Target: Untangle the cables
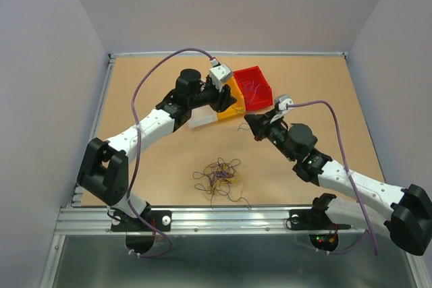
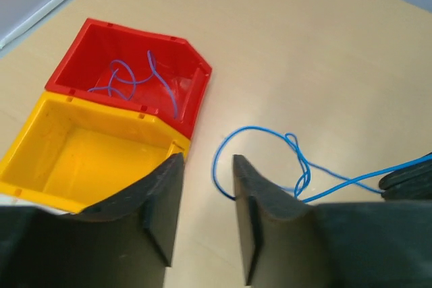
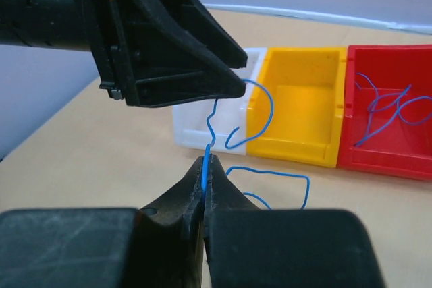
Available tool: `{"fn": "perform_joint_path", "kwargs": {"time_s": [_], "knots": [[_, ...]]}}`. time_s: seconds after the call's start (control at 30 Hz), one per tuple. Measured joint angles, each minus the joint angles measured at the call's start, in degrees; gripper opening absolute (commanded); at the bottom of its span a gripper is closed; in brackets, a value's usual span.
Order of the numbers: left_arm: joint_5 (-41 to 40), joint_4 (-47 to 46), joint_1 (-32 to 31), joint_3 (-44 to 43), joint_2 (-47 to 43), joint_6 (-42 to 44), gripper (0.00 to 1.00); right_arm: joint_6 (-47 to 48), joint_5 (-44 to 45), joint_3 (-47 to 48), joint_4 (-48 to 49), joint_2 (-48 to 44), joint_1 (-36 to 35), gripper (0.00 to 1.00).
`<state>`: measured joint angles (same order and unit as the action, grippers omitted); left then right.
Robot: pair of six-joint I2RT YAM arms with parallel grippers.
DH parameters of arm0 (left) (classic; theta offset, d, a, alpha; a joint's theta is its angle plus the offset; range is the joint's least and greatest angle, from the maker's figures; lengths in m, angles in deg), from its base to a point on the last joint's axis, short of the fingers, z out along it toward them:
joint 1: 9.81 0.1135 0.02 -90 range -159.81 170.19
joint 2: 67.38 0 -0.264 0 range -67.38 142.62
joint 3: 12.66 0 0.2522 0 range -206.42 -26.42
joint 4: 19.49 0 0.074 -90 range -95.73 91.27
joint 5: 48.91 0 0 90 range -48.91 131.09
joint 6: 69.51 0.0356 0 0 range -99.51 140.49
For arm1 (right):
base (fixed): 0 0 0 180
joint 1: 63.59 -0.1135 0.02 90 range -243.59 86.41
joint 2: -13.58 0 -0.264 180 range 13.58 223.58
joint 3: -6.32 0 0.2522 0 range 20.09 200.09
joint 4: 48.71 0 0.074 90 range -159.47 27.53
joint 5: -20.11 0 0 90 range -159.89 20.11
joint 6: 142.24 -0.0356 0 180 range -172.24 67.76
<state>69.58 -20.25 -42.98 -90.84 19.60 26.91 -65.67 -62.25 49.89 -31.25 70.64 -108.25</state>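
Tan tabletop, mid-frame: right gripper clamps a blue wire; left gripper half-open, empty; the wire's loop could snag its finger.

You have a tan counter. On it sit a red bin, a yellow bin and a white bin, side by side. The cables lie bunched near the front edge.
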Motion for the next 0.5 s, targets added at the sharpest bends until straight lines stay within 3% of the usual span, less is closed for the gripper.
{"fn": "perform_joint_path", "kwargs": {"time_s": [0.17,0.5], "knots": [[-0.96,1.44,0.94,0.0,1.75,1.97,0.62,-0.35,2.97,6.32,-5.99,5.09,1.2,0.01],[-2.23,-1.22,5.03,2.21,-0.68,0.87,0.73,-2.93,-0.04,17.66,-14.23,16.17,10.05,0.01]]}}
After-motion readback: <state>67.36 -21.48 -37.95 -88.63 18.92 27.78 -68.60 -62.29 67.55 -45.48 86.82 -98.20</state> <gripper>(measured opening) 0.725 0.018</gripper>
